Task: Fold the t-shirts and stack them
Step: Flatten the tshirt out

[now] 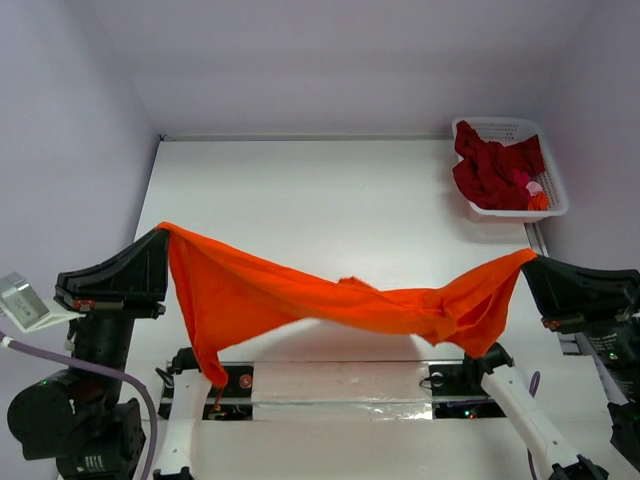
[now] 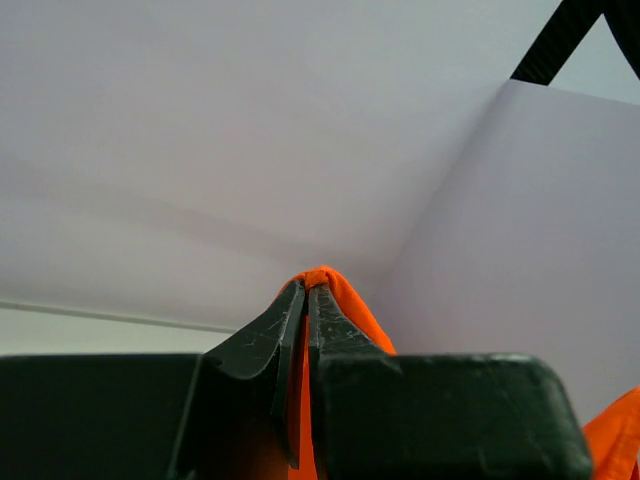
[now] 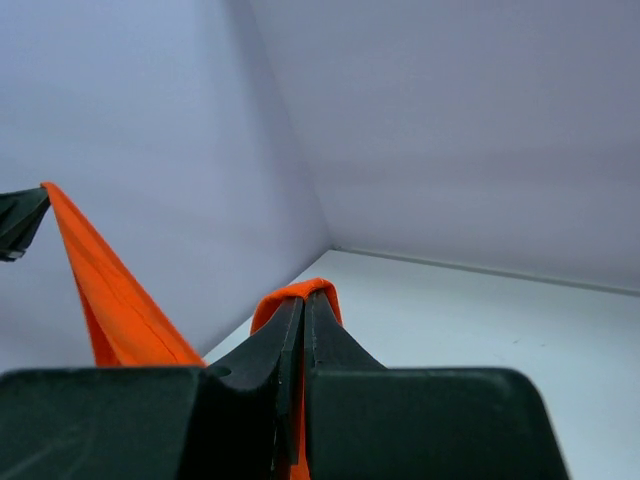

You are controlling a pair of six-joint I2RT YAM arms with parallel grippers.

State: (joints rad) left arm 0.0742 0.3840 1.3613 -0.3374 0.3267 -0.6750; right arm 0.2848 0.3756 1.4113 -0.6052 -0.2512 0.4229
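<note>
A bright orange t-shirt [image 1: 330, 300] hangs stretched in the air between both arms, sagging and twisted near its right end. My left gripper [image 1: 163, 232] is shut on its left corner; in the left wrist view the orange cloth [image 2: 345, 300] bulges over the closed left gripper [image 2: 306, 288]. My right gripper [image 1: 528, 257] is shut on the right corner, and the right wrist view shows cloth [image 3: 290, 296] folded over the closed right gripper [image 3: 303, 300]. A dark red t-shirt [image 1: 492, 170] lies crumpled in the basket.
A white lattice basket [image 1: 548, 170] stands at the table's back right corner, with small pink and orange cloth bits inside. Pale walls close in the white table [image 1: 330, 190] on three sides. Both arm bases sit at the near edge.
</note>
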